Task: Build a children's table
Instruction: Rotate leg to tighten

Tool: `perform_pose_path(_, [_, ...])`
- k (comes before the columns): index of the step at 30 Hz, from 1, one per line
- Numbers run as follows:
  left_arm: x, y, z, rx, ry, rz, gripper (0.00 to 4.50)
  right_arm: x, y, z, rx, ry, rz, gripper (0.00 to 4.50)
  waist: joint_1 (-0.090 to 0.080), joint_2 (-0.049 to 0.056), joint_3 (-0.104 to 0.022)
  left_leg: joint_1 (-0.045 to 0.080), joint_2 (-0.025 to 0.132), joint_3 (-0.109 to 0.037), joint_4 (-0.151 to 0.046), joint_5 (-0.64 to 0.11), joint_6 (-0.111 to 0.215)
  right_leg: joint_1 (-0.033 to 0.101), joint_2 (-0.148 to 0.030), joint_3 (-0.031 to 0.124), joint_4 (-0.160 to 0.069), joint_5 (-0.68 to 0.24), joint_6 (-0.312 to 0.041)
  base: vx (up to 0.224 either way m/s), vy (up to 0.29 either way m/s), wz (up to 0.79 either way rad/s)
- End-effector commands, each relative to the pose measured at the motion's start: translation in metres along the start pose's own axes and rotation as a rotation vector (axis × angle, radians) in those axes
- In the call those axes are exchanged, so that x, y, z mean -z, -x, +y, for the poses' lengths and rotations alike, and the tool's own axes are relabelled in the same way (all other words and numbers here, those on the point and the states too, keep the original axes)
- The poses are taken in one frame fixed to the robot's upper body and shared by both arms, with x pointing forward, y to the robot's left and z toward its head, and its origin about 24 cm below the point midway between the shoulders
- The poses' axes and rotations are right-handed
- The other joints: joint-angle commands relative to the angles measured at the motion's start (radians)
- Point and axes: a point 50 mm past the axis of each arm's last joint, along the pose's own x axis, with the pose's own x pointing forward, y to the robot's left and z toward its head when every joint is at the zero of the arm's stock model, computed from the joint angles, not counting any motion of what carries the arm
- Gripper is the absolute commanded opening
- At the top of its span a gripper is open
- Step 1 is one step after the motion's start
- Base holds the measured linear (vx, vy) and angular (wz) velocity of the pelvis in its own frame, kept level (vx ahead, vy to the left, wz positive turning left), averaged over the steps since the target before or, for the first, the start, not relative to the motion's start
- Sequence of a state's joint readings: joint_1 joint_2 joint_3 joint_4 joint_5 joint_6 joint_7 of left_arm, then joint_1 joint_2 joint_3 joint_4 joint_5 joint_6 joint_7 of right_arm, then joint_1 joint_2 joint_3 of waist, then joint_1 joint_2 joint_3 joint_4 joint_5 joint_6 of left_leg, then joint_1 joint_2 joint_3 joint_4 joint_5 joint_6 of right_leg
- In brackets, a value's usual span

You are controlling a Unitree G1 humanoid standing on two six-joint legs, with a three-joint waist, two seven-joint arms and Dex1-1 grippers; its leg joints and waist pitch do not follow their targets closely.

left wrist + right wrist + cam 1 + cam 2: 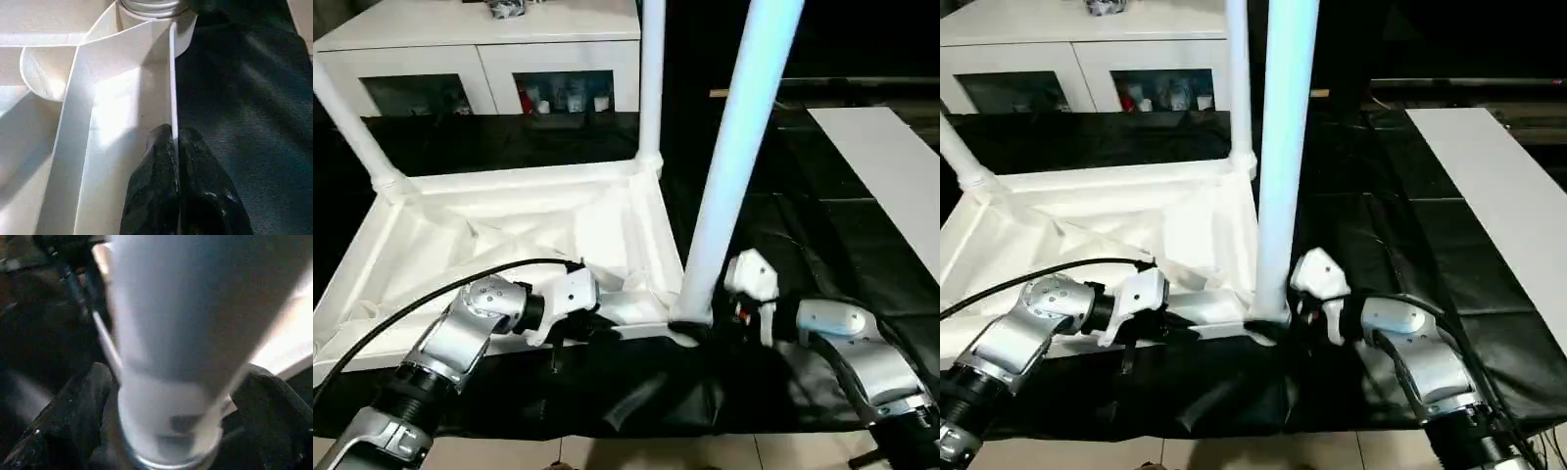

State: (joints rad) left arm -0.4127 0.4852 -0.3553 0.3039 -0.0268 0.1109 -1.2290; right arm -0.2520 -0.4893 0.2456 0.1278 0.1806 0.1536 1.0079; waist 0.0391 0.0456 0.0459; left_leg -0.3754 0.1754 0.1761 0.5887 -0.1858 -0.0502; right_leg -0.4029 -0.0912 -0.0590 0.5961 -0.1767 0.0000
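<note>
The children's table lies upside down on a black cloth, its white ribbed tabletop (509,225) facing up. White legs stand in three corner sockets: far left (347,122), far right (652,78) and near right (734,166). My left gripper (172,134) is shut on the thin near rim (172,73) of the tabletop, close to the near-right socket. My right gripper (171,431) is open, with one black finger (73,416) on each side of the base of the near-right leg (176,333). In the left eye view it sits low beside that socket (690,323).
A white cabinet with glass doors (489,59) stands behind the tabletop. A flat white board (891,166) lies on the black cloth (783,225) at the right. A black cable (411,304) runs along my left forearm.
</note>
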Motion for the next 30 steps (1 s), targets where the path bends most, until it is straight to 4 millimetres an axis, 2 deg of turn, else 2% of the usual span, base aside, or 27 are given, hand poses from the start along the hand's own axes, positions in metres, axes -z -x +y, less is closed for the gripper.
perform_pose_path(1, [-0.008, -0.002, -0.001, 0.018, -0.024, -0.036, 0.0, -0.001, 0.0, -0.003, 0.008, 0.001, 0.008, 3.71, 0.001, -0.017, -0.058, 0.009, 0.048, -0.011, -0.07, -0.23, 0.065, 0.047, -0.05, 0.041, -0.07, -0.259, -0.221, 0.0, 0.0, 0.0])
perform_pose_path(3, [-0.008, -0.001, -0.001, 0.018, -0.024, -0.036, 0.0, -0.002, 0.0, -0.004, 0.01, -0.003, 0.004, 3.41, 0.002, -0.016, -0.059, 0.008, 0.048, -0.011, -0.07, -0.218, 0.066, 0.048, -0.05, 0.041, -0.068, -0.246, -0.223, 0.0, 0.0, 0.0])
perform_pose_path(6, [-0.008, 0.0, 0.0, 0.014, -0.024, -0.033, 0.0, -0.003, 0.0, -0.005, 0.017, -0.02, -0.007, 3.27, 0.002, -0.015, -0.061, 0.008, 0.047, -0.011, -0.067, -0.197, 0.074, 0.05, -0.049, 0.04, -0.064, -0.208, -0.234, 0.0, 0.0, 0.0])
perform_pose_path(7, [-0.008, 0.001, 0.0, 0.014, -0.024, -0.031, 0.0, -0.003, 0.0, -0.005, 0.016, -0.024, -0.007, 3.27, 0.002, -0.017, -0.061, 0.008, 0.047, -0.011, -0.067, -0.198, 0.075, 0.05, -0.049, 0.04, -0.064, -0.207, -0.235, 0.0, 0.0, 0.0])
perform_pose_path(8, [-0.008, 0.001, 0.0, 0.015, -0.024, -0.029, 0.0, -0.003, 0.0, -0.005, 0.013, -0.029, -0.006, 3.0, 0.003, -0.015, -0.062, 0.009, 0.047, -0.011, -0.066, -0.197, 0.075, 0.05, -0.05, 0.04, -0.064, -0.207, -0.237, 0.0, 0.0, 0.0])
perform_pose_path(13, [-0.005, 0.003, -0.001, 0.023, -0.018, -0.011, 0.0, 0.002, 0.001, -0.003, -0.017, -0.033, 0.019, 2.68, 0.003, -0.016, -0.063, 0.008, 0.047, -0.01, -0.065, -0.19, 0.077, 0.051, -0.049, 0.039, -0.063, -0.199, -0.239, 0.0, 0.0, 0.0])
perform_pose_path(22, [-0.002, -0.001, -0.001, -0.011, -0.018, 0.005, 0.0, 0.011, -0.001, -0.001, 0.019, -0.056, 0.05, 2.62, 0.003, -0.016, -0.062, 0.009, 0.047, -0.011, -0.064, -0.194, 0.075, 0.052, -0.049, 0.039, -0.061, -0.201, -0.242, 0.0, 0.0, 0.0])
perform_pose_path(23, [-0.002, -0.003, 0.002, -0.039, -0.02, 0.008, 0.0, 0.013, -0.003, -0.003, 0.047, -0.068, 0.054, 2.62, 0.003, -0.019, -0.061, 0.009, 0.047, -0.01, -0.065, -0.2, 0.072, 0.051, -0.049, 0.039, -0.064, -0.212, -0.239, 0.0, 0.0, 0.0])
perform_pose_path(25, [-0.002, -0.005, 0.003, -0.059, -0.022, 0.01, 0.0, 0.014, -0.004, -0.004, 0.067, -0.075, 0.056, 2.62, 0.002, -0.017, -0.057, 0.011, 0.047, -0.011, -0.068, -0.229, 0.062, 0.048, -0.049, 0.039, -0.069, -0.263, -0.228, 0.0, 0.0, 0.0])
perform_pose_path(27, [-0.003, -0.018, 0.018, -0.223, 0.021, 0.031, 0.0, 0.021, -0.019, -0.016, 0.3, -0.197, 0.058, 2.62, -0.006, -0.02, -0.05, 0.018, 0.042, -0.013, -0.072, -0.294, 0.025, 0.041, -0.048, 0.036, -0.084, -0.391, -0.193, 0.0, 0.0, 0.0])
perform_pose_path(28, [-0.006, -0.025, 0.024, -0.281, 0.043, 0.028, 0.0, 0.022, -0.026, -0.019, 0.375, -0.252, 0.052, 2.62, -0.008, -0.019, -0.049, 0.02, 0.039, -0.013, -0.073, -0.314, 0.012, 0.039, -0.048, 0.035, -0.086, -0.433, -0.182, -0.051, -0.004, -0.01])
perform_pose_path(29, [-0.007, -0.026, 0.025, -0.289, 0.045, 0.028, 0.0, 0.022, -0.027, -0.019, 0.385, -0.26, 0.051, 2.61, -0.011, -0.022, -0.05, 0.026, 0.037, -0.017, -0.073, -0.344, -0.011, 0.036, -0.049, 0.032, -0.094, -0.501, -0.153, -0.068, 0.005, -0.03])
perform_pose_path(30, [-0.011, -0.034, 0.031, -0.339, 0.073, 0.025, 0.0, 0.022, -0.034, -0.021, 0.451, -0.302, 0.046, 2.61, -0.011, -0.023, -0.051, 0.027, 0.038, -0.021, -0.074, -0.355, -0.016, 0.036, -0.051, 0.031, -0.095, -0.523, -0.139, -0.068, 0.005, -0.03])
